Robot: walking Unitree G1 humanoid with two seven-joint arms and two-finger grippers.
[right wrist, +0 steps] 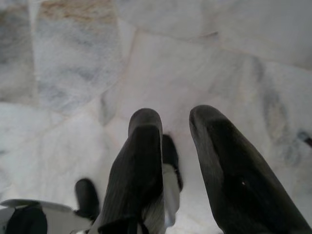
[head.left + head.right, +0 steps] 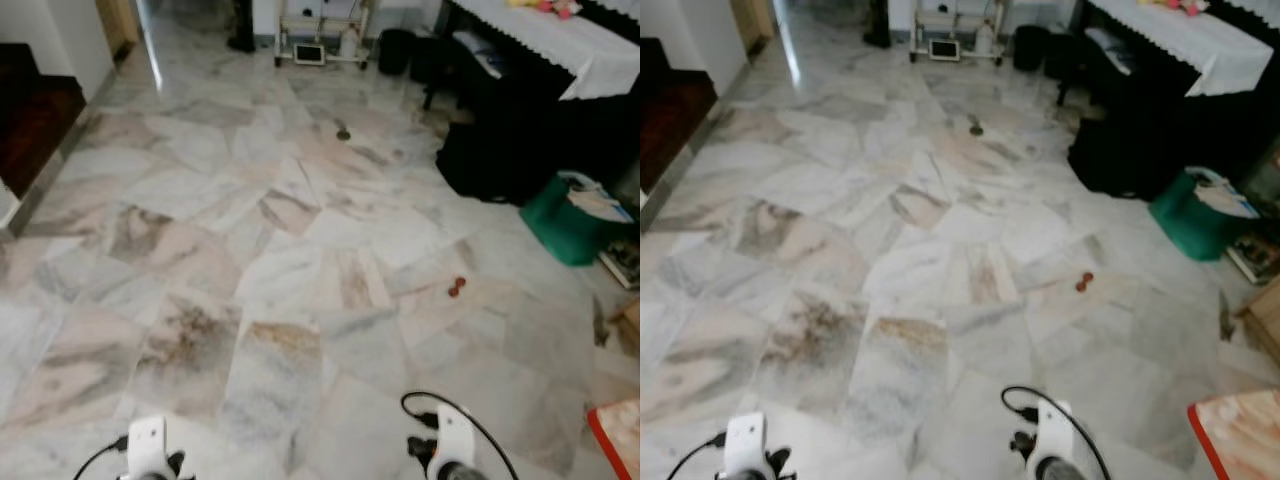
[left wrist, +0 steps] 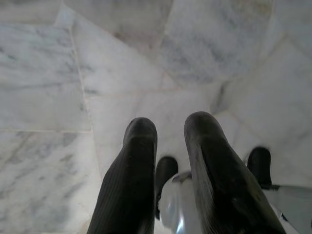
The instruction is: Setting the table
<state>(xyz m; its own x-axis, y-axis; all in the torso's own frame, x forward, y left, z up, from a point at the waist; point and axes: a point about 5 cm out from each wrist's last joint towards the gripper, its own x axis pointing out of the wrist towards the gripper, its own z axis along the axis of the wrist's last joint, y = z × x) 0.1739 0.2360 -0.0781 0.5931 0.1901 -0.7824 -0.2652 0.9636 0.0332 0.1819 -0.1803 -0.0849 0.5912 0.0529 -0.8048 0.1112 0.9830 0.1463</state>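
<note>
No tableware is in sight. Both arms hang low over a marble floor (image 2: 280, 260). Looking along my left gripper (image 3: 170, 129), its two black fingers stand slightly apart with nothing between them, only floor tiles beyond. My right gripper (image 1: 175, 119) is open too, and it is empty above the floor. Both white wrists peek in at the bottom of the head views, the left wrist (image 2: 147, 448) and the right wrist (image 2: 448, 445). A marble-patterned surface with a red edge (image 2: 1238, 430) shows at the near right corner.
A black piece of furniture under a white cloth (image 2: 560, 45) stands at the far right, with a green bag (image 2: 565, 222) beside it. A small red object (image 2: 456, 287) lies on the floor. A white trolley (image 2: 320, 30) stands at the back. Dark steps (image 2: 30, 120) rise on the left.
</note>
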